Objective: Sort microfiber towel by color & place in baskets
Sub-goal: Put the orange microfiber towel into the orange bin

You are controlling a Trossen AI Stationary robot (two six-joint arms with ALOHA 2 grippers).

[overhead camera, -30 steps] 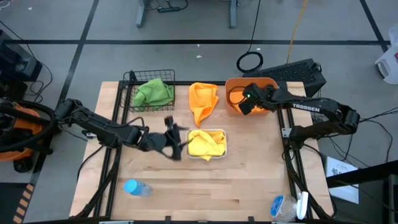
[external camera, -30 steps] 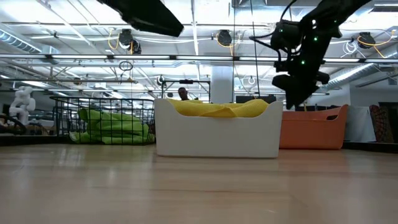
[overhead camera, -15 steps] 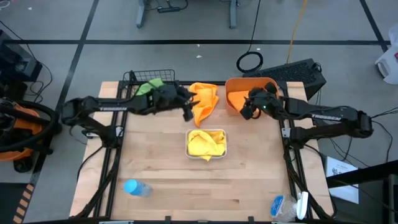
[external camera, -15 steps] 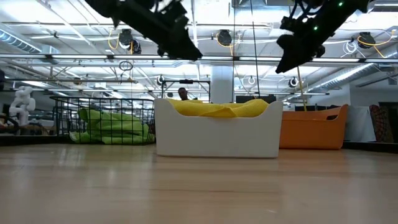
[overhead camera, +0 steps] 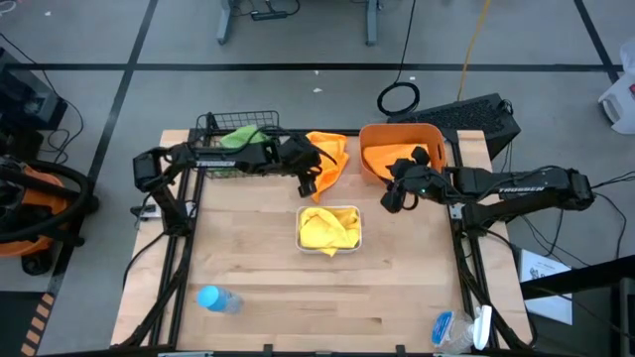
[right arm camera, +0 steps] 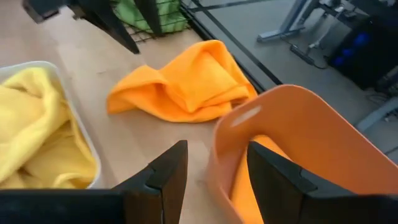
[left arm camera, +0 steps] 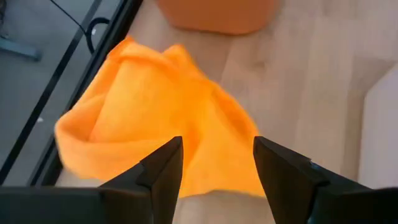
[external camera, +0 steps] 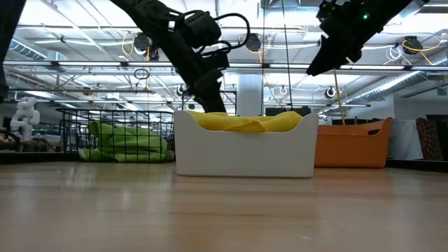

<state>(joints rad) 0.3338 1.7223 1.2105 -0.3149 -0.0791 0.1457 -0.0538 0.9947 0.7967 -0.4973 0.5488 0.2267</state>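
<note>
- Beyond the wooden table (overhead camera: 258, 288), a workshop hall with ceiling lights and beams is being seen in the low view; a keyboard (overhead camera: 476, 117) and a coiled cable (overhead camera: 399, 98) are lying on the grey floor behind the table.
- Green towel (overhead camera: 241, 139) is being held inside the black wire basket (overhead camera: 210, 125) at the table's back left corner.
- Yellow towel (overhead camera: 327, 228) is lying bunched in the white tray (overhead camera: 301, 236) near the table's middle.
- Orange towel (overhead camera: 330, 159) is lying loose on the table, between the wire basket and the orange tub (overhead camera: 402, 132); orange cloth is also showing inside the tub.
- Left gripper (overhead camera: 309, 179) is being held over the near edge of the orange towel, fingers (left arm camera: 163, 171) spread apart with nothing between them; whether the cloth is being touched cannot be told.
- Right gripper (overhead camera: 394, 197) is being held just in front of the tub's near rim, fingers (right arm camera: 168, 172) spread, nothing being pinched.
- Blue bottle (overhead camera: 217, 298) is lying on its side near the front left of the table, well apart from the towels.
</note>
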